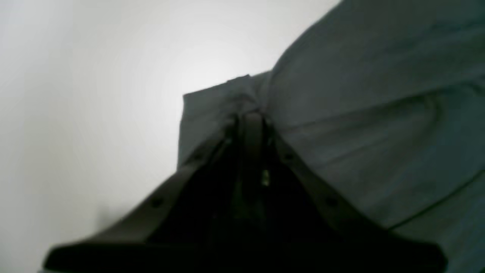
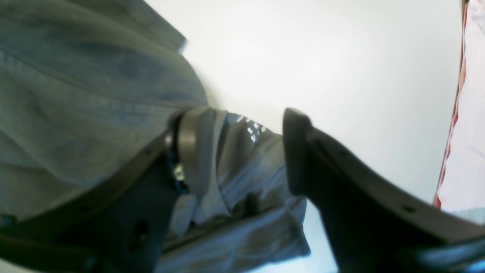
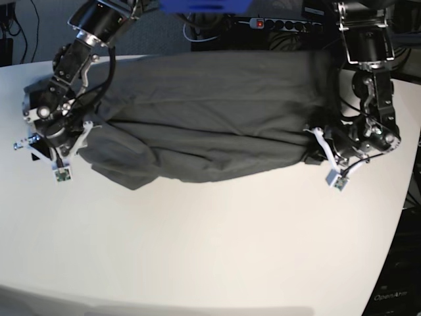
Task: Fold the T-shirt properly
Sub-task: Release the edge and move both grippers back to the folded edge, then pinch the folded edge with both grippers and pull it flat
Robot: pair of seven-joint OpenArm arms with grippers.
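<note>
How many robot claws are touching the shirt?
2. The left claw is pinched shut on the T-shirt at one end; the right claw is open at the other, cloth lying between its fingers.

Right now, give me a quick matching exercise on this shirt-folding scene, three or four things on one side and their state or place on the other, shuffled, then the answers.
Column one:
1. left gripper
2. right gripper
3. T-shirt
4. table

Column two:
A. white, bare across the near side
B. jaws apart, cloth lying between them
C. dark grey, spread sideways between both arms
D. clamped on a bunched bit of fabric

Pairs: 1-D, 2-B, 3-C, 4-A
</note>
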